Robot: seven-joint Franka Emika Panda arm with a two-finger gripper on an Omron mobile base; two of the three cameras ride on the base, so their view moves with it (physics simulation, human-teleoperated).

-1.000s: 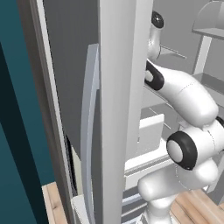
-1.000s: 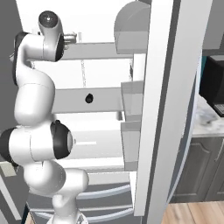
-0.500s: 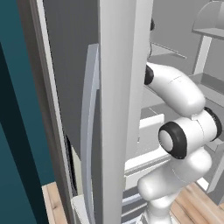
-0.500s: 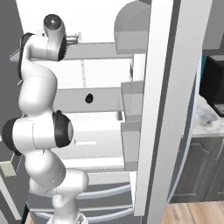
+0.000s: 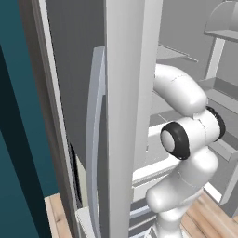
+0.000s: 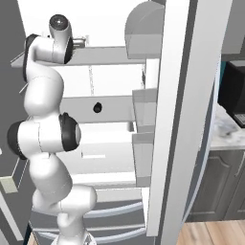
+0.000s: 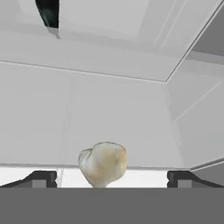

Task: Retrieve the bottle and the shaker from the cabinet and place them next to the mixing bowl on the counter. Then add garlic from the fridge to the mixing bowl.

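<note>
A pale, lumpy garlic [image 7: 103,164] bulb sits on a white fridge shelf [image 7: 109,109], low in the hand view. It lies between the two dark fingertips [image 7: 41,178], which stand wide apart and do not touch it. My gripper [image 7: 112,179] is open. From the right base view, the gripper [image 6: 80,42] reaches in over the upper fridge shelf [image 6: 115,55]. The bottle, the shaker and the mixing bowl are out of view.
The open fridge door [image 6: 177,119] stands close on the right, and a second door [image 5: 121,116] with a long handle [image 5: 95,139] blocks the left. A small dark item [image 6: 97,107] lies on a lower shelf. A counter [image 6: 225,131] with a dark appliance [image 6: 233,91] is far right.
The arm's elbow has risen slightly while the hand eased further into the upper shelf. The jaws stayed open.
</note>
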